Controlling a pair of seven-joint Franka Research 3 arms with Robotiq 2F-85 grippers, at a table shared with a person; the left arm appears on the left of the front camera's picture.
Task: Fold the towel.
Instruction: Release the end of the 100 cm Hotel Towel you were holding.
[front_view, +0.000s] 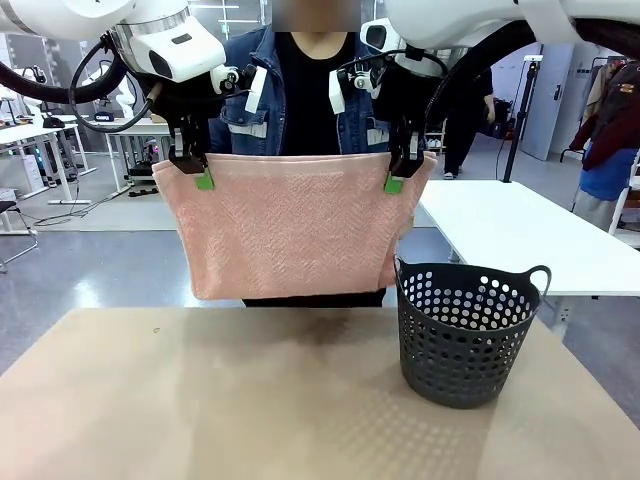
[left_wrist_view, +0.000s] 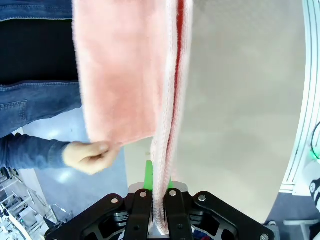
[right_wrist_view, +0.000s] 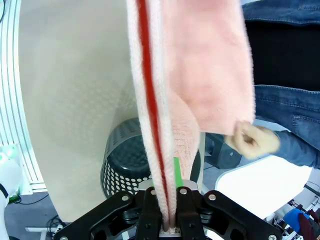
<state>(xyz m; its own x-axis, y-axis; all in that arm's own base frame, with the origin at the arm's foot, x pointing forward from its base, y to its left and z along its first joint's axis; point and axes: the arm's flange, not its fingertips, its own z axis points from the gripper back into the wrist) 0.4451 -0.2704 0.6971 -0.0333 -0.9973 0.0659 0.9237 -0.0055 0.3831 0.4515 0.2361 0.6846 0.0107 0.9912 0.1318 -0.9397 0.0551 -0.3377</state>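
Tools (front_view: 204, 180) (front_view: 394, 184) on towel (front_view: 290, 225) top corners

Dark perforated basket (front_view: 465, 335) on table (front_view: 200, 400)

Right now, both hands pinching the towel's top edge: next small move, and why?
Probably hold both still, keeping the towel above the table. The left hand and right hand are shut on its top edge, it hangs above the tabletop, and a person's hand holds the far layer's corner.
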